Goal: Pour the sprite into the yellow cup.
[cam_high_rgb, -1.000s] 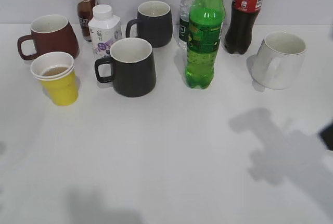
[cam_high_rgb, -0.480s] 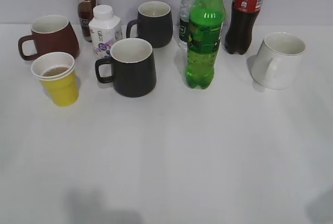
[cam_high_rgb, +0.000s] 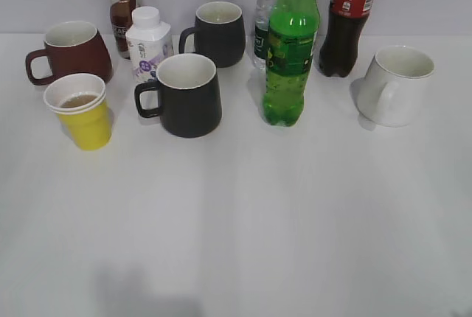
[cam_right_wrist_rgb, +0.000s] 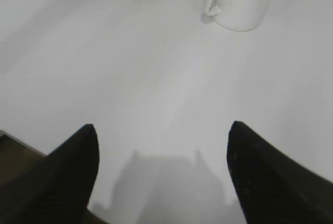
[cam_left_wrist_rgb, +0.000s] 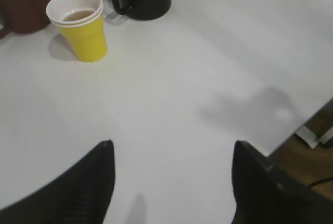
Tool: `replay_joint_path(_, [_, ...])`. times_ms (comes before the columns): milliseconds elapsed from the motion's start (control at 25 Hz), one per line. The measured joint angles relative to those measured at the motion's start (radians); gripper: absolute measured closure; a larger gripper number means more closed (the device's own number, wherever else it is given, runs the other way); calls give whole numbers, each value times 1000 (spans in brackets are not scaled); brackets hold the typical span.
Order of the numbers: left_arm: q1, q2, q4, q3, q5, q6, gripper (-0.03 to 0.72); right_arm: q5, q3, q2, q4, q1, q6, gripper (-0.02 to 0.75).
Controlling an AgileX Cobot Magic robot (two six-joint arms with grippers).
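On the white table, the sprite stands upright between a black mug and a white mug; the yellow cup, holding brownish liquid, sits far left. The left gripper and right gripper hang spread wide, empty, over bare table.

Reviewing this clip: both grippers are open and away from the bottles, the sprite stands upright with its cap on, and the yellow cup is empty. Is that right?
Not quite. The yellow cup is not empty: the left wrist view shows some pale brownish liquid at its bottom. The rest holds: the sprite stands upright and capped, and the left gripper and right gripper are open, nowhere near it.
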Motion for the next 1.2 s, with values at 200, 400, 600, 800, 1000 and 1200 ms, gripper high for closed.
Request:
replay_joint_path(200, [0,-1,-1,0,-1,6,155,-11,0,0,6,0,-6,164])
replay_joint_path(400, [0,-1,-3,0,-2,8,155,-17,0,0,6,0,-7,164])
replay_joint_path(600, [0,-1,-3,0,-2,8,155,-17,0,0,6,0,-7,164])
replay_joint_path(800, [0,-1,-3,0,-2,9,155,-18,0,0,6,-9,-8,164])
replay_joint_path(1000, [70,-8,-3,0,-3,9,161,-19,0,0,10,-184,-8,164])
replay_joint_path(1200, [333,-11,-3,0,-3,9,161,-19,0,0,10,-414,-8,164])
